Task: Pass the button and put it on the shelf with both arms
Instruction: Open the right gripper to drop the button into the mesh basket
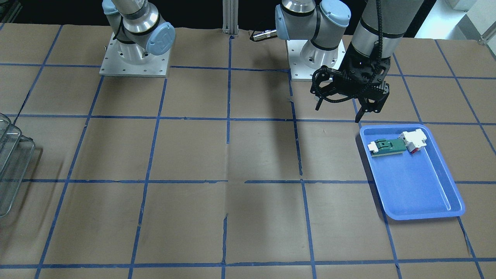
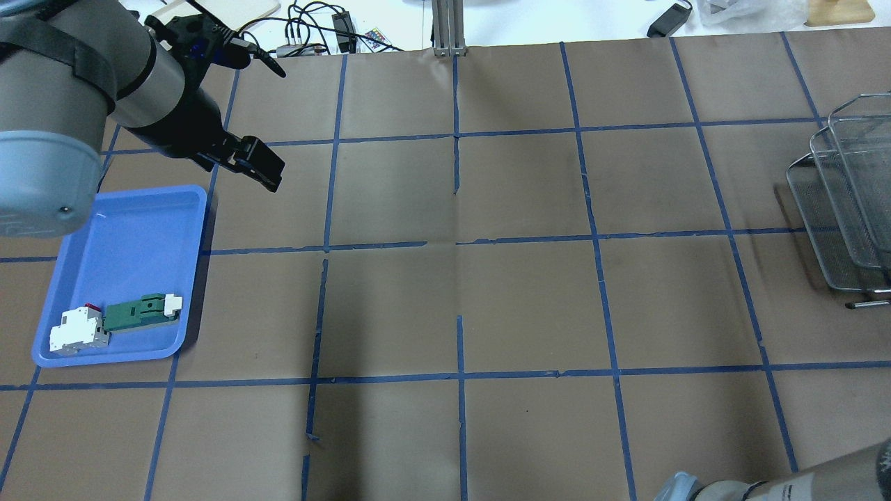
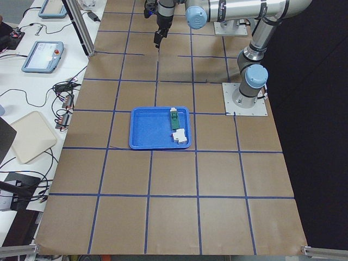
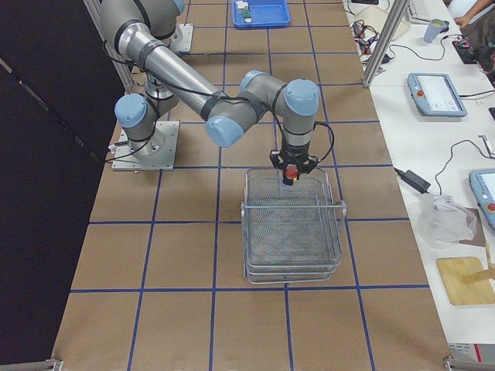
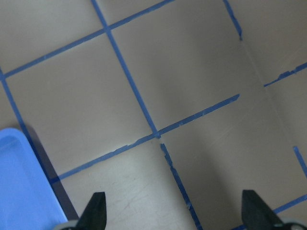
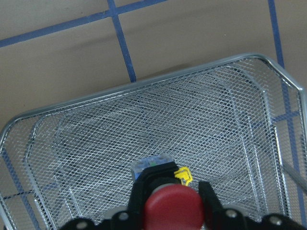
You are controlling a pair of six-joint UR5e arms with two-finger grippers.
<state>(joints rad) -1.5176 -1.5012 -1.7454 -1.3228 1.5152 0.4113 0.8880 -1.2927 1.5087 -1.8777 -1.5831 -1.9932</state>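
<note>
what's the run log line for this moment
right pincer: shut on button, over shelf | left pincer: open, empty, near blue tray | button: not yet released

The surface (image 1: 193,155) is covered in brown paper, ruled into squares by blue tape lines (image 1: 228,97). In the front-facing view a blue tray (image 1: 418,186) lies on it at right of centre. The wire-mesh shelf (image 1: 11,166) stands at the left edge. A metal base plate (image 1: 116,69) sits at upper left, and a second plate (image 1: 297,74) at top centre.
</note>
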